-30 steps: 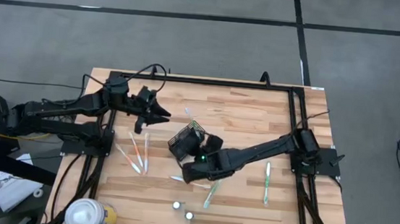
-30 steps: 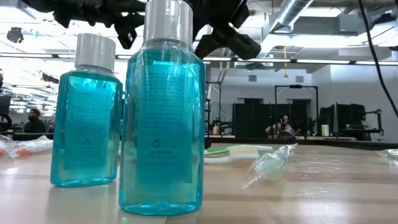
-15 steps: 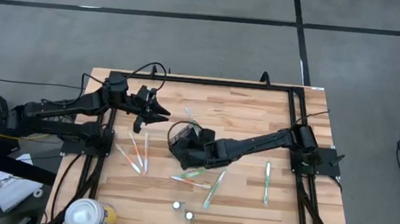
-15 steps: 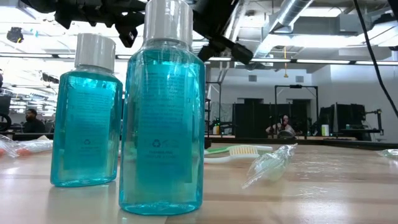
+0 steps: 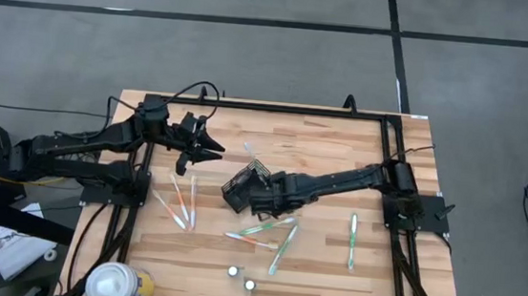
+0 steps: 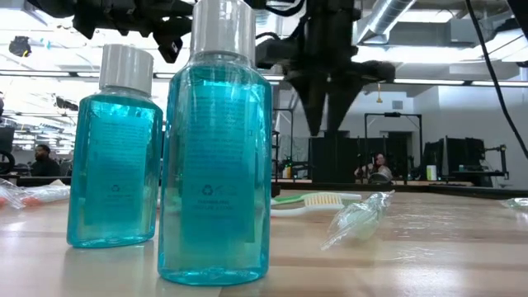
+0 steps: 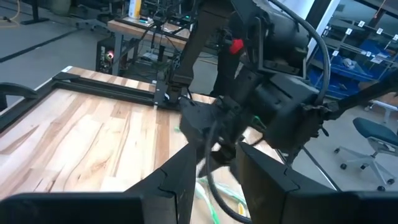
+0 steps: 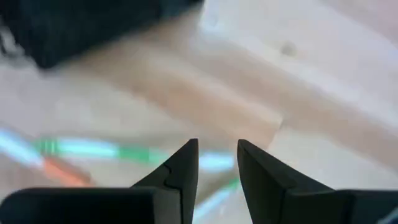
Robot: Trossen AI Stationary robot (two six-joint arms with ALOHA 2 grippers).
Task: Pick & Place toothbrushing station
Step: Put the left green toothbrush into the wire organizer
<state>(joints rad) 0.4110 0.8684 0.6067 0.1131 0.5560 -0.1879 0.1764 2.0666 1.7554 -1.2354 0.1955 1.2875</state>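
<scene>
The small black wire-mesh rectangular holder [image 5: 244, 185] lies tipped on the pale wooden tabletop [image 5: 321, 148] near its middle, in the high view. The right claw [image 5: 261, 201] is right beside it, low over the boards, at the end of the dark right arm [image 5: 347, 182], which reaches in from the tabletop's right side. In the right wrist view its two dark fingers [image 8: 180, 171] stand a narrow gap apart with nothing between them (only blurred wood and a green-and-white streak show beyond), and the holder shows as a dark shape [image 8: 81, 22] just ahead.

Slim white toothbrushes with green parts [image 5: 268, 229] lie loose in front of the holder, and another [image 5: 353, 240] lies well apart toward the right. More toothbrushes with orange-pink parts [image 5: 180, 204] lie near the left side.

The left claw [image 5: 214, 147] hovers over the back left of the tabletop, apart from the holder; in the left wrist view its fingers [image 7: 177, 180] are a narrow gap apart and empty.

In the low view two clear bottles of blue liquid with white caps [image 6: 214, 157] stand close to the camera. A large white-and-yellow round container [image 5: 118, 284] stands at the front left corner.
</scene>
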